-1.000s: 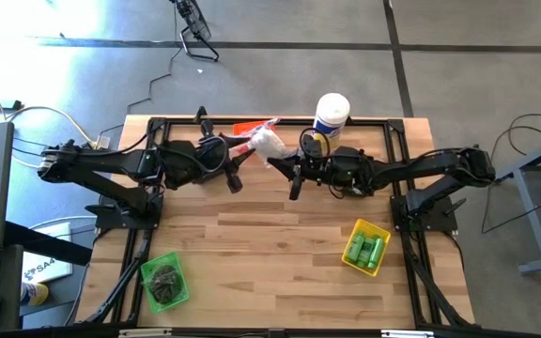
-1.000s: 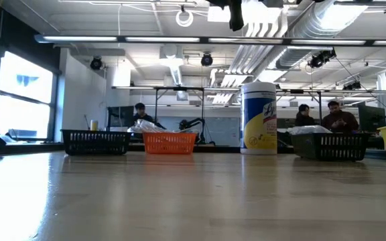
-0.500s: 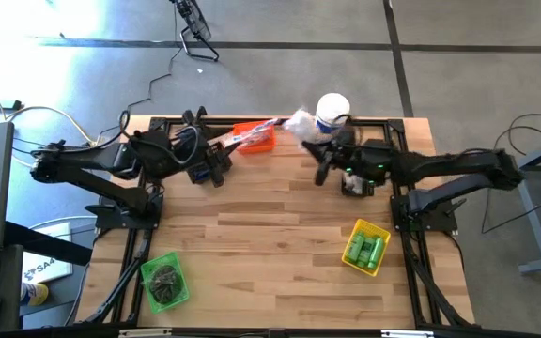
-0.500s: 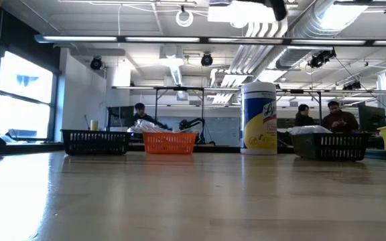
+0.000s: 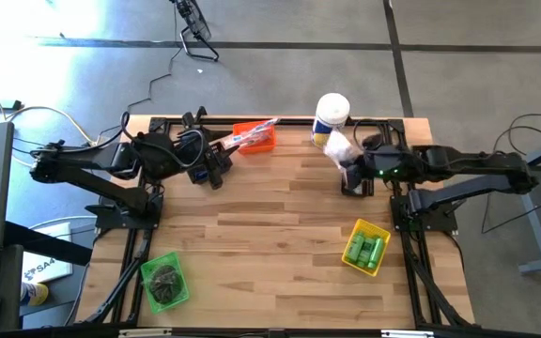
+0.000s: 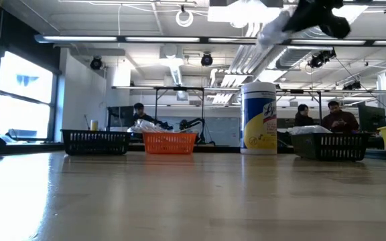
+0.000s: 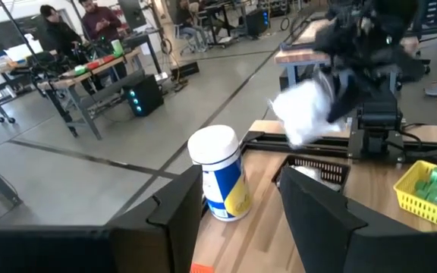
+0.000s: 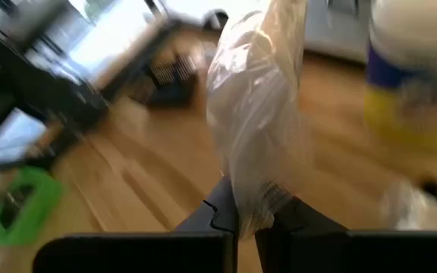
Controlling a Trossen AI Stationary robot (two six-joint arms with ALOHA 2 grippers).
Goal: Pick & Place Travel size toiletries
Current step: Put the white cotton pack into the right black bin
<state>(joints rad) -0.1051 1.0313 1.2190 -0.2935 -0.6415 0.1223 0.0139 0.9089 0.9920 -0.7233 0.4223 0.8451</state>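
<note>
Right gripper (image 8: 247, 216) clamped on a crinkled clear bag of white puffs (image 5: 342, 147), held aloft beside the white canister (image 5: 332, 116). Left gripper (image 5: 216, 170), fingers apart and empty, near the orange bin (image 5: 255, 137). Yellow bin (image 5: 365, 246) holds green mini bottles (image 5: 364, 251); green bin (image 5: 165, 281) holds a dark round bundle (image 5: 166, 278).

A white-filled clear bag (image 5: 340, 146), a white canister (image 5: 332, 115) with a yellow and blue label, orange (image 5: 255, 137), yellow (image 5: 365, 248) and green (image 5: 165, 281) bins sit over the striped light-wood table (image 5: 270, 225).
</note>
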